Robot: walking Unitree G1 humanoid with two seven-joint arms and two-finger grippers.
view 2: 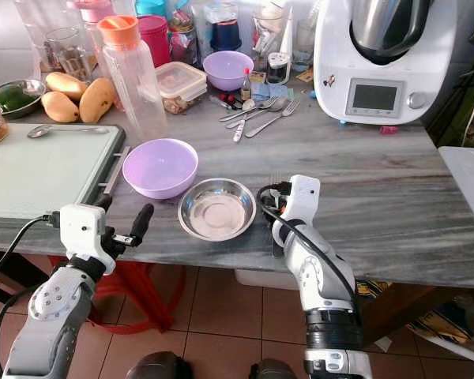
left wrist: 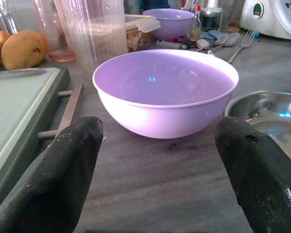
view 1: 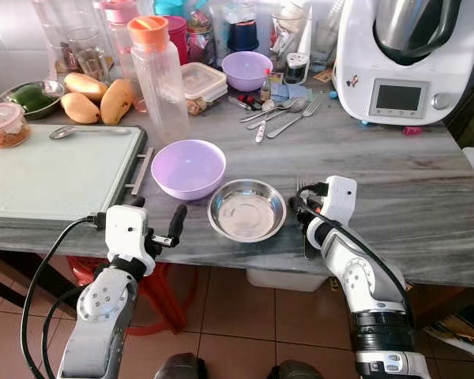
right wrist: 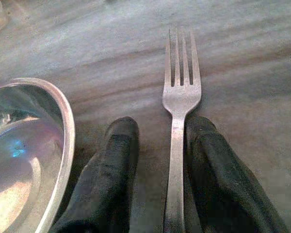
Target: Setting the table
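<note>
Steel round dish [view 1: 246, 209] and lilac plastic bowl [view 1: 188, 167] were placed; silver fork [right wrist: 178, 116] lay between right gripper [right wrist: 157, 160] jaws, apparently loosened; left gripper [left wrist: 160, 170] jaws spread.

Grey marble counter [view 1: 426, 189] carries purple bowl [view 1: 188, 168], steel dish [view 1: 246, 209], fork [right wrist: 178, 116].

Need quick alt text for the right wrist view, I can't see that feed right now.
A fork lies flat on the grey marbled countertop, tines pointing away, its handle running between the right tool's two black fingers, against the inner edge of one. The rim of a steel bowl sits just beside the other finger.
</note>
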